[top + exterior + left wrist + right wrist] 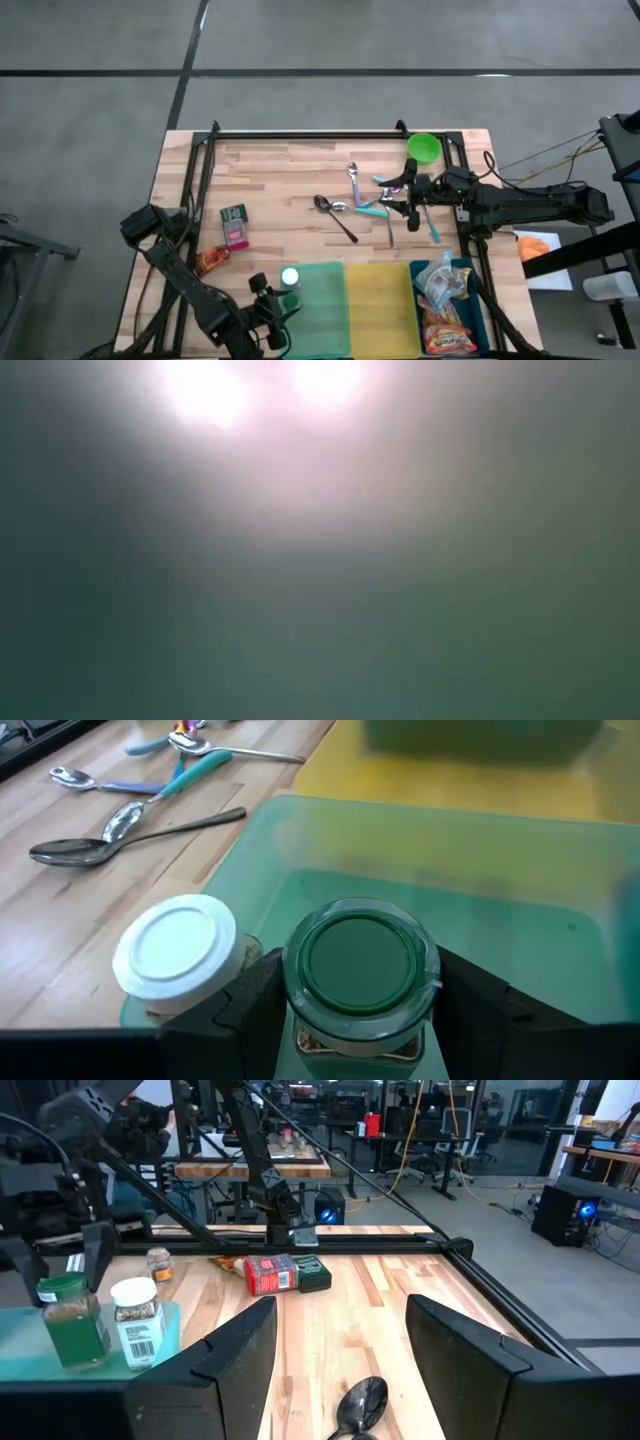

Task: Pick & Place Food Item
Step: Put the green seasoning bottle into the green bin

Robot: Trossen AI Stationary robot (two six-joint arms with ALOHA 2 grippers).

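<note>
i'm gripping the green-lidded jar (360, 970) in the left claw (362, 1005) over the green bin (500, 880), white-lidded jar (175, 952) just beside; right claw (340, 1345) is hovering open above a spoon (360, 1405)

Cutlery scattered mid-desk (280, 170): black spoon (336, 217), steel spoon (353, 177), teal-handled pieces beside them. Green bowl (424, 148) upper right of frame. Yellow tray (380, 300) along bottom edge, centre.

Left gripper (360, 1005) jaws clamped; right gripper (340, 1350) jaws apart, arm reaching inward
</note>
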